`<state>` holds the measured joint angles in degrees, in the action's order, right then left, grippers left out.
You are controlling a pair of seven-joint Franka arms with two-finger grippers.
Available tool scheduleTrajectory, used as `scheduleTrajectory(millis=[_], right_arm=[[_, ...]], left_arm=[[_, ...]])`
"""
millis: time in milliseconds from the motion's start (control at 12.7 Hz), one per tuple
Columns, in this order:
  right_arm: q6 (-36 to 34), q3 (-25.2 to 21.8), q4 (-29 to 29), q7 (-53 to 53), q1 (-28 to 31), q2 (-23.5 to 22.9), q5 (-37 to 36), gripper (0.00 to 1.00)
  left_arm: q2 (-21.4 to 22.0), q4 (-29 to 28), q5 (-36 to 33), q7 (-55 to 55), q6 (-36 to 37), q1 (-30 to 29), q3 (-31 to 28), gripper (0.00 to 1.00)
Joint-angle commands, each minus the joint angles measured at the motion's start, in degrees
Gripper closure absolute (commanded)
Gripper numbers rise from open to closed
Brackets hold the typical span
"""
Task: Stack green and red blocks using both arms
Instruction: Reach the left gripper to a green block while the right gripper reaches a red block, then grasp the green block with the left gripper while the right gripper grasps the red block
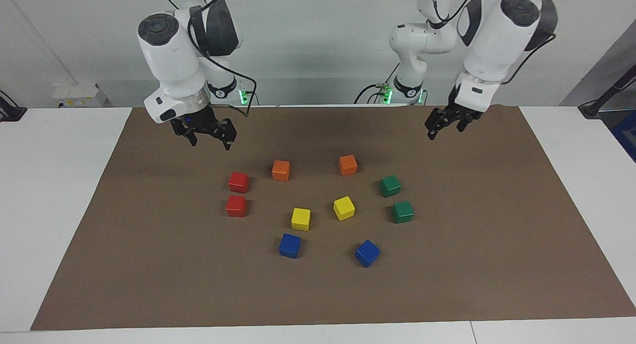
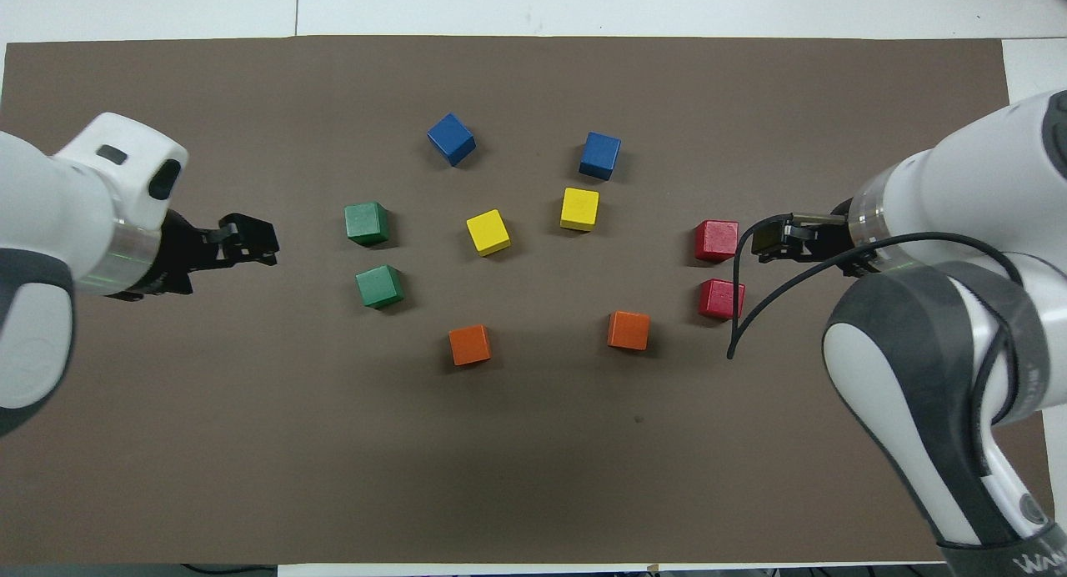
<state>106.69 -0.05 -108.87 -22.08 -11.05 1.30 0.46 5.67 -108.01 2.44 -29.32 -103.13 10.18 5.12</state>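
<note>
Two red blocks (image 1: 238, 182) (image 1: 236, 206) lie side by side on the brown mat toward the right arm's end, also in the overhead view (image 2: 722, 298) (image 2: 717, 240). Two green blocks (image 1: 390, 185) (image 1: 402, 212) lie toward the left arm's end, also in the overhead view (image 2: 379, 286) (image 2: 367, 223). My right gripper (image 1: 210, 144) (image 2: 757, 242) is open and empty, raised over the mat just beside the red blocks. My left gripper (image 1: 443, 131) (image 2: 271, 245) is open and empty, raised over the mat beside the green blocks.
Two orange cubes (image 1: 280, 170) (image 1: 348, 164), two yellow cubes (image 1: 300, 218) (image 1: 344, 208) and two blue cubes (image 1: 289, 245) (image 1: 367, 253) lie between the red and green pairs. The brown mat (image 1: 149, 264) covers most of the white table (image 1: 44, 185).
</note>
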Motion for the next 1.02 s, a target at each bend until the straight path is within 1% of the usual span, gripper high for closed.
scheduleTrajectory(millis=[0, 79, 158, 236, 394, 552, 709, 788, 946], right_arm=[[7.28, -0.04, -5.54, -1.12, -0.19, -1.12, 0.69, 0.0], [10.35, -0.12, -7.91, -1.21, -0.55, -1.12, 0.69, 0.0], [12.64, -0.12, -9.68, -1.73, -0.55, -1.56, 0.77, 0.0], [13.54, -0.04, -10.13, -3.3, -0.64, -2.52, 0.86, 0.0], [15.2, -0.12, -10.74, -10.67, -2.74, -4.45, 1.48, 0.0], [18.89, -0.12, -14.51, -11.32, -2.66, -4.55, 1.48, 0.0], [21.53, -0.12, -16.45, -11.32, -2.75, -4.64, 1.48, 0.0], [22.67, -0.12, -17.33, -11.32, -2.75, -4.64, 1.48, 0.0], [23.56, -0.12, -18.39, -11.41, -2.66, -4.73, 1.48, 0.0]], left_arm=[[2.68, -8.08, -0.6, -5.47, -6.01, 5.71, -0.64, 0.0], [1.28, -9.57, -0.6, -8.0, -8.81, 7.47, -0.64, 0.0], [-1.08, -10.89, -0.68, -12.55, -13.19, 8.88, -0.64, 0.0], [-3.37, -11.69, -0.69, -15.3, -17.23, 9.76, -0.73, 0.0], [-6.19, -11.7, -0.69, -16.55, -19.98, 9.77, -0.73, 0.0], [-9.52, -11.44, -1.56, -17.7, -22.19, 9.86, -0.82, 0.0], [-12.16, -11.08, -3.66, -15.78, -24.57, 9.16, -0.82, 0.0], [-12.79, -11.08, -3.67, -15.16, -25.53, 8.98, -0.82, 0.0], [-15.42, -11.26, -3.67, -15.41, -28.77, 8.98, -0.82, 0.0]])
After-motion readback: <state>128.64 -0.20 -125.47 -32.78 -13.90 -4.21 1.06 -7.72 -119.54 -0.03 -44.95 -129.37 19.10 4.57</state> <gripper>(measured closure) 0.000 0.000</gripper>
